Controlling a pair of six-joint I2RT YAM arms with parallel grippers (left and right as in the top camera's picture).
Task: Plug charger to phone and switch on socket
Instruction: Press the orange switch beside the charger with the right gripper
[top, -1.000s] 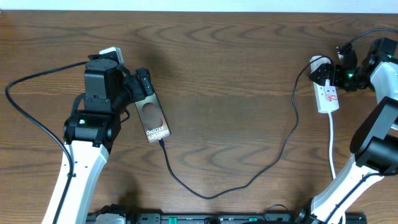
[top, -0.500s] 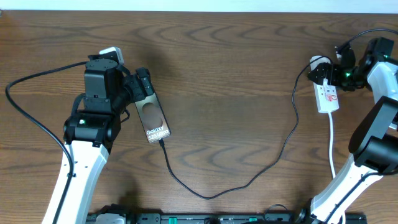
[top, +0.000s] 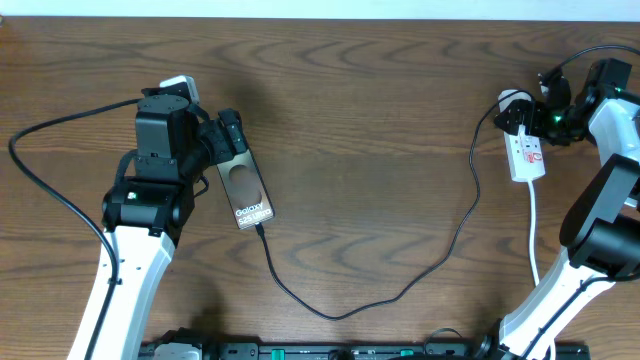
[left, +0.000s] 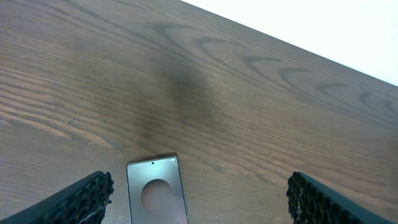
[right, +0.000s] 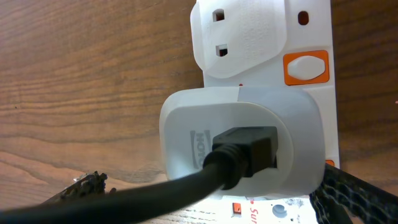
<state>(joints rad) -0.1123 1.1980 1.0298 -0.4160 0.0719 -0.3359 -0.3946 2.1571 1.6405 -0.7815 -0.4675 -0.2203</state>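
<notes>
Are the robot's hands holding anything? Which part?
Nothing is held. The left gripper stands open over the phone, the right gripper open astride the white plug in the socket.

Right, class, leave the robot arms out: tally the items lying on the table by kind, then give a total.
Phone: 1
Black charger cable: 1
White power strip: 1
White plug adapter, seated in the strip: 1
Total: 4
</notes>
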